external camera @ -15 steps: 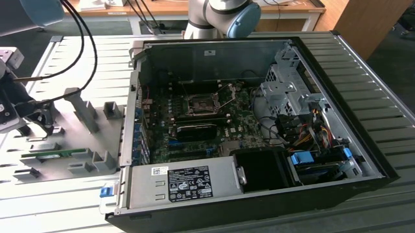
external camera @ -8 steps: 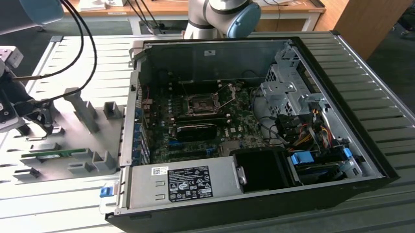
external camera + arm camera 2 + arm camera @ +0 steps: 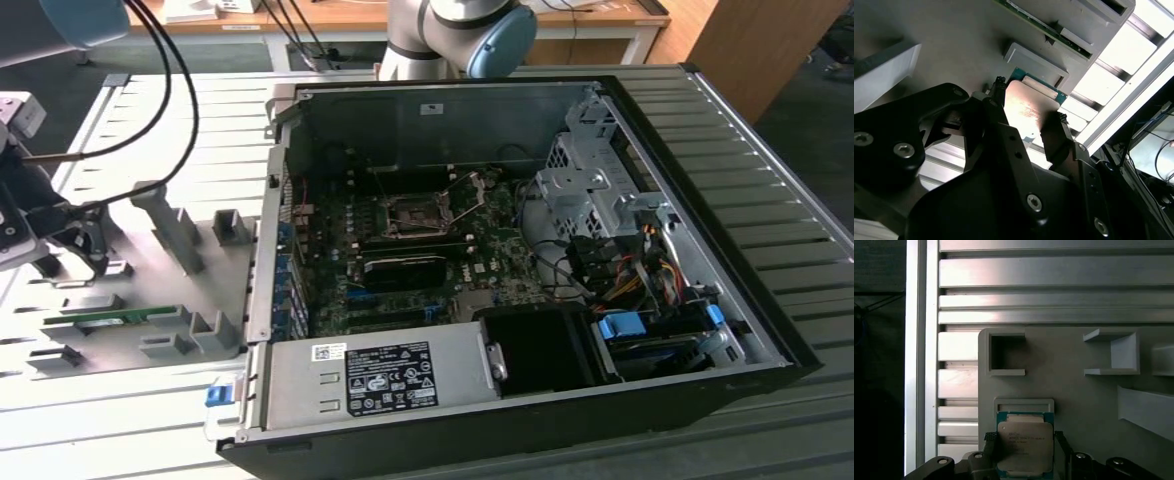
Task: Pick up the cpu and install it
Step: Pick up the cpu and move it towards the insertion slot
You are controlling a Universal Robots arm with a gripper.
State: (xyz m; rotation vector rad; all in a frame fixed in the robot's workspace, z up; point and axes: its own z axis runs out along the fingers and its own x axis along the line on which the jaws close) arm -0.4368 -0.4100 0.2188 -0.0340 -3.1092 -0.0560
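Silvery-grey lid, green board rim: is that the cpu (image 3: 1025, 449)? (reviewer)

Yes. It lies on the grey fixture plate (image 3: 1079, 405), one edge right up against a low raised stop block (image 3: 1024, 405). (me)

State of your gripper (image 3: 1025, 440)? (reviewer)

Closed in on the cpu. My two black fingers (image 3: 1051, 142) sit against two opposite edges with the metal top bare between them. The other two edges are free. Can't tell whether it has come off the plate. (me)

Edges nearby? (reviewer)

The plate's outer edge runs just beyond one finger, and past it is the slatted metal table (image 3: 1054, 275). Beyond the stop block there's a square open pocket (image 3: 1006, 355) at the plate's corner, and near that a raised U-shaped bracket (image 3: 1114, 355). (me)

Room to move? (reviewer)

There's bare flat plate between the cpu and the bracket. In the exterior view my gripper is at the far left, well apart from the open computer case (image 3: 441, 100). Upright grey holders on the plate stand between us. A green memory stick (image 3: 114, 318) lies in a holder near me. (me)

Socket? (reviewer)

The dark-framed socket (image 3: 414, 215) is on the board inside the case, lever up beside it, with case walls on all sides and the top open. (me)
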